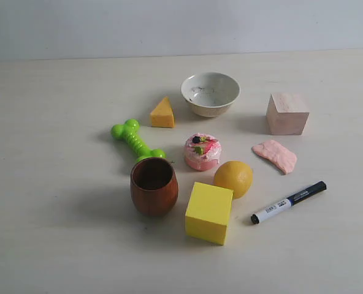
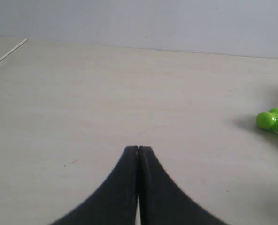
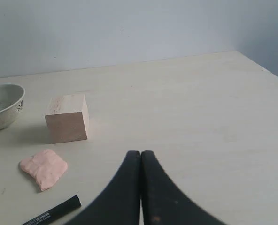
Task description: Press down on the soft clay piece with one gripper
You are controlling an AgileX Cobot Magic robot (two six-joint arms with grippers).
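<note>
The soft clay piece (image 1: 275, 155) is a flat, lumpy salmon-pink slab lying on the table right of the middle, between the wooden cube and the marker. In the right wrist view the clay (image 3: 43, 168) lies off to one side of my right gripper (image 3: 140, 153), which is shut on nothing and well apart from the clay. My left gripper (image 2: 138, 149) is also shut with nothing in it, above bare table. Neither gripper shows in the exterior view.
Around the clay stand a pale wooden cube (image 1: 287, 113), a black marker (image 1: 288, 202), an orange (image 1: 233, 178), a pink cake toy (image 1: 202, 151), a white bowl (image 1: 210, 94), a yellow block (image 1: 210, 212), a wooden cup (image 1: 154, 185), a green bone toy (image 1: 135, 141) and a cheese wedge (image 1: 163, 114).
</note>
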